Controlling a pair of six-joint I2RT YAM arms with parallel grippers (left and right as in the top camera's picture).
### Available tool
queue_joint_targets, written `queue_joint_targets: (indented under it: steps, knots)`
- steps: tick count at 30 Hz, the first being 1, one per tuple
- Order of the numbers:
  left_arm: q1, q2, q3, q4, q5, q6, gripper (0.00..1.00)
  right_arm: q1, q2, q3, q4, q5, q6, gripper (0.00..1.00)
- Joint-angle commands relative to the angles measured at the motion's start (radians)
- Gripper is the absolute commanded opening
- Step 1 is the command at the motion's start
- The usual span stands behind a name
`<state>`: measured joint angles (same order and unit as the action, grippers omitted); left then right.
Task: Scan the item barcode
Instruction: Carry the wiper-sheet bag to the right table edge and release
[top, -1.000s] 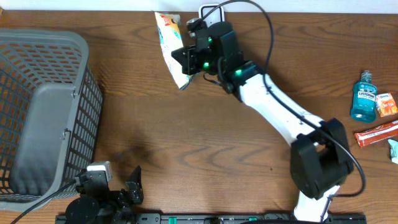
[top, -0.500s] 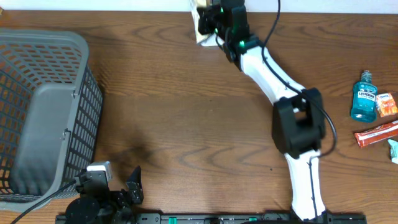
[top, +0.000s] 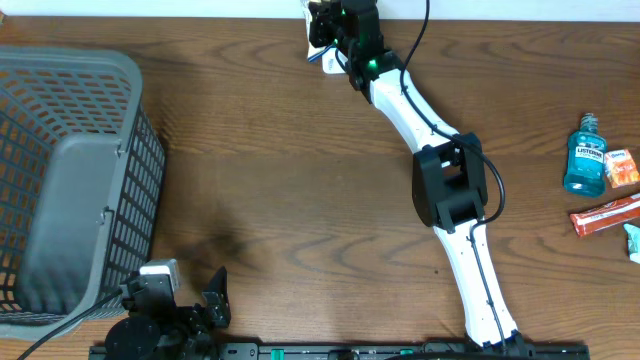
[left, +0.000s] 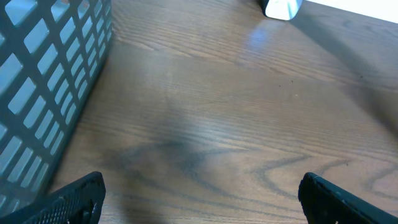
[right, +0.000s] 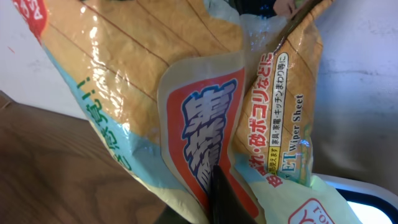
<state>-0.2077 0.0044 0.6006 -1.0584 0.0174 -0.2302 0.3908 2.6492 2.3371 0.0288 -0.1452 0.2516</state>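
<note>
The item is a yellow-orange wiper-sheet pack (right: 205, 81) with red and blue print, and it fills the right wrist view. My right gripper (right: 222, 186) is shut on its lower fold, one dark finger showing against the red label. Seen from overhead, that gripper (top: 335, 25) reaches to the table's far edge, where only a white-blue corner of the pack (top: 320, 57) shows below it. No barcode is visible. A white device (left: 281, 7) stands at the far edge. My left gripper (left: 211, 202) hangs open over bare wood at the near left (top: 215, 300).
A grey mesh basket (top: 70, 180) fills the left side, its wall close to my left gripper (left: 43, 74). At the right edge lie a blue mouthwash bottle (top: 585, 155), a small orange box (top: 621, 168) and a red bar (top: 605, 215).
The right arm has stretched out and carried the pack from the back middle of the table up to the far edge. The left arm has not moved.
</note>
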Motion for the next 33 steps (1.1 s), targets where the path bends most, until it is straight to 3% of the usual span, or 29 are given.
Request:
queue_joint_targets:
  steps: [1, 5, 10, 19, 27, 33]
  knots:
    - [-0.004, 0.0, 0.003, 0.0, -0.002, 0.016, 0.99, -0.007, -0.018, 0.056, -0.029, 0.042, -0.006, 0.01]
    - [-0.004, 0.0, 0.003, 0.0, -0.002, 0.016, 0.99, -0.016, -0.075, 0.069, -0.171, 0.042, -0.006, 0.01]
    - [-0.004, 0.0, 0.003, 0.0, -0.002, 0.016, 0.99, -0.064, -0.201, 0.069, -0.51, 0.043, -0.058, 0.01]
    - [-0.004, 0.0, 0.003, 0.0, -0.002, 0.016, 0.99, -0.298, -0.279, 0.053, -1.051, 0.248, -0.085, 0.01]
    - [-0.004, 0.0, 0.003, 0.0, -0.002, 0.016, 0.99, -0.489, -0.238, -0.203, -1.027, 0.253, -0.084, 0.01]
    - [-0.004, 0.0, 0.003, 0.0, -0.002, 0.016, 0.99, -0.631, -0.238, -0.321, -1.022, 0.399, -0.066, 0.01]
